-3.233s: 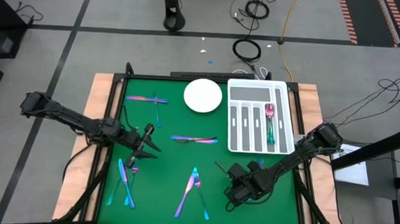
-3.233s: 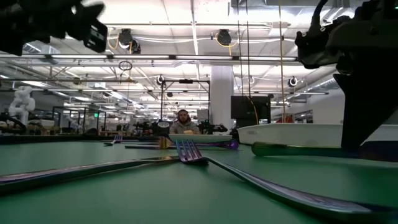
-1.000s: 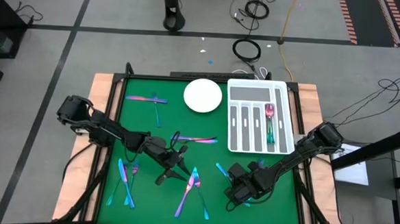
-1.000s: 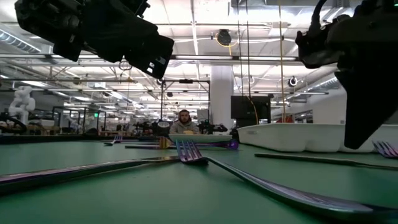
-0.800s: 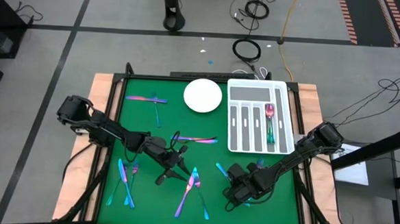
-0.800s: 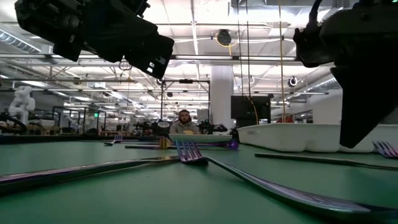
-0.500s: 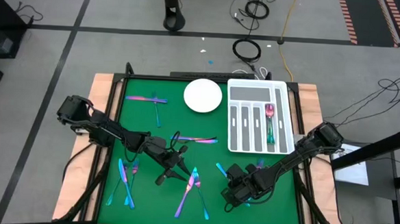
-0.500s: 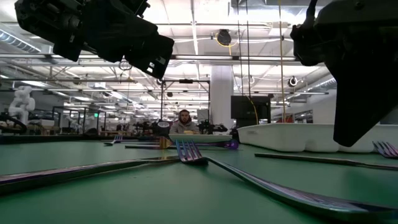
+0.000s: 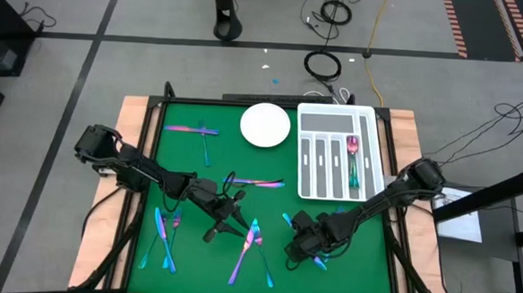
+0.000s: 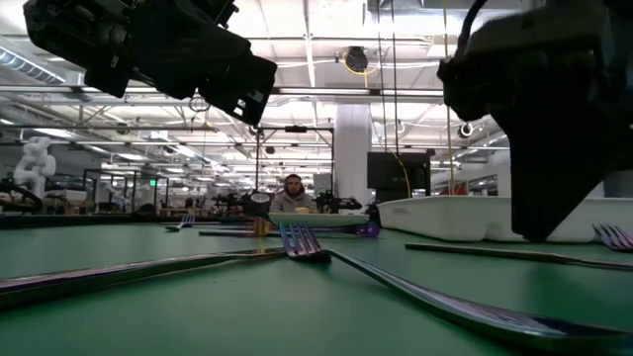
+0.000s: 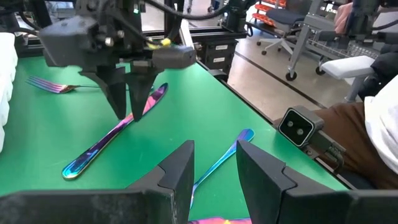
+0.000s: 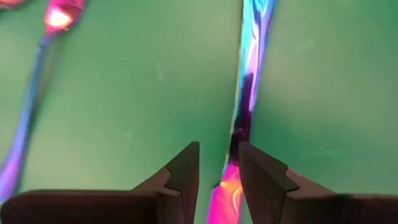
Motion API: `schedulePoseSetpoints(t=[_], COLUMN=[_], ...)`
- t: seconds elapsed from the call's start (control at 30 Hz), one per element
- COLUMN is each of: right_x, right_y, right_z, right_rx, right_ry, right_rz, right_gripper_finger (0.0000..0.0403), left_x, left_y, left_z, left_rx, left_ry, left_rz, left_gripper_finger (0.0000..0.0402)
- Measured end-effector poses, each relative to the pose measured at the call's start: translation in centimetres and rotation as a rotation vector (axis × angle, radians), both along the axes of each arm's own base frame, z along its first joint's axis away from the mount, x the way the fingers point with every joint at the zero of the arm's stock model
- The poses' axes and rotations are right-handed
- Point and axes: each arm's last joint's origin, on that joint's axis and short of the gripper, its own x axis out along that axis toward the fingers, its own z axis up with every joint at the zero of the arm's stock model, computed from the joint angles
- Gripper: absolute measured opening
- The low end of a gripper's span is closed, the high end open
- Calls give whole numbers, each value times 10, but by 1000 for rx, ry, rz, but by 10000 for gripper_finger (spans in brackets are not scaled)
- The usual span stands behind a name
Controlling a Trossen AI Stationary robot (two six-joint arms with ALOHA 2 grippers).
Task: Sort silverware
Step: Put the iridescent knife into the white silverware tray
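Two pieces, roughly, sit in the white tray (image 9: 340, 155), a spoon (image 9: 353, 148) and something under it; most of the silverware (image 9: 251, 247) lies loose on the green worktop (image 9: 189, 165), so sorting has barely started. Right end effector (image 9: 303, 241) is low over a knife (image 12: 249, 93), fingers (image 12: 183, 167) parted, astride the handle, not clamped. Left end effector (image 9: 231, 216) hovers mid-worktop, fingers spread, holding nothing. White plate (image 9: 264, 125) is bare.

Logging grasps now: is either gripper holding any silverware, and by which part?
Nothing is held. The right gripper stands open astride a knife lying on the mat; the left gripper hovers open, empty.
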Motion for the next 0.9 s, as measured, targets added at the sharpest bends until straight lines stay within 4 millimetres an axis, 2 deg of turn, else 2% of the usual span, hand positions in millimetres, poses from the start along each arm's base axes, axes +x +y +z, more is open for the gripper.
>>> schedulePoseSetpoints(t=[0.3,0.63,0.9], right_x=[0,-1,-2], right_y=[-2,-1,-2], right_z=[-6,-30,-31], right_rx=[-17,-44,-55], right_ry=[39,173,177], right_rz=[20,65,53], right_gripper_finger=[102,100,36], left_x=[0,0,0], left_y=[1,1,2], left_z=[-1,-1,-2], left_rx=[8,11,13], left_ry=[3,11,20], left_rz=[1,1,2], left_gripper_finger=[121,121,121])
